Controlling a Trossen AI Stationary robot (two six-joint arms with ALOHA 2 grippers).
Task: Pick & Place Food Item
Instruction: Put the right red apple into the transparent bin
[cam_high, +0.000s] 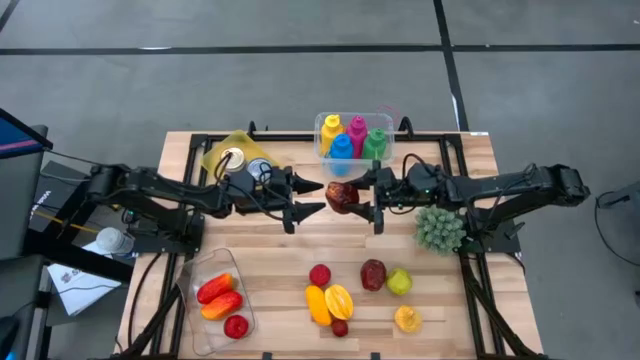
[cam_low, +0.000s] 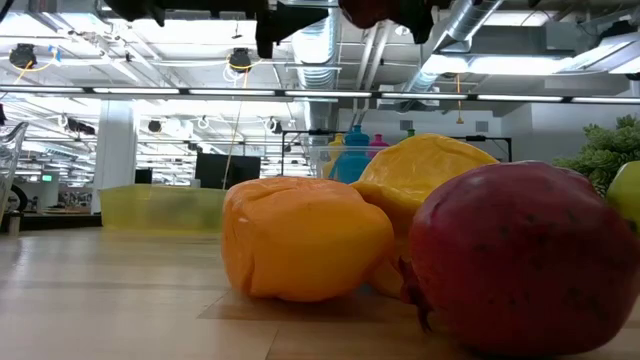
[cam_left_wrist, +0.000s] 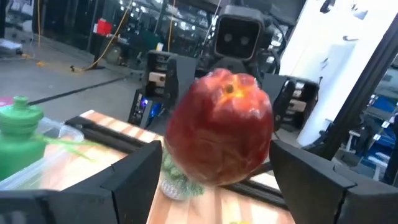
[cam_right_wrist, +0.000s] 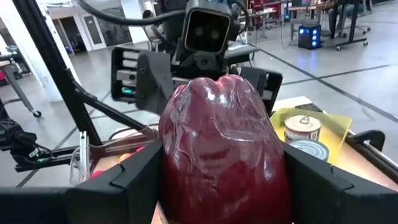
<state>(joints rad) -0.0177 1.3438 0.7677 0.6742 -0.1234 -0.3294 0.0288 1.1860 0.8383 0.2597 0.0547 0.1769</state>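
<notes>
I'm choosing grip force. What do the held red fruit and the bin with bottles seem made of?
Red fruit, in the right gripper: likely glossy moulded plastic, given its sheen and creased skin. Bin: clear thin plastic, since the bottles show through.

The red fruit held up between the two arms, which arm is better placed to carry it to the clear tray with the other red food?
Left, probably. The right gripper holds the red fruit, and the open left gripper faces it. The clear tray lies on the left arm's side, so a handover looks sensible.
</notes>
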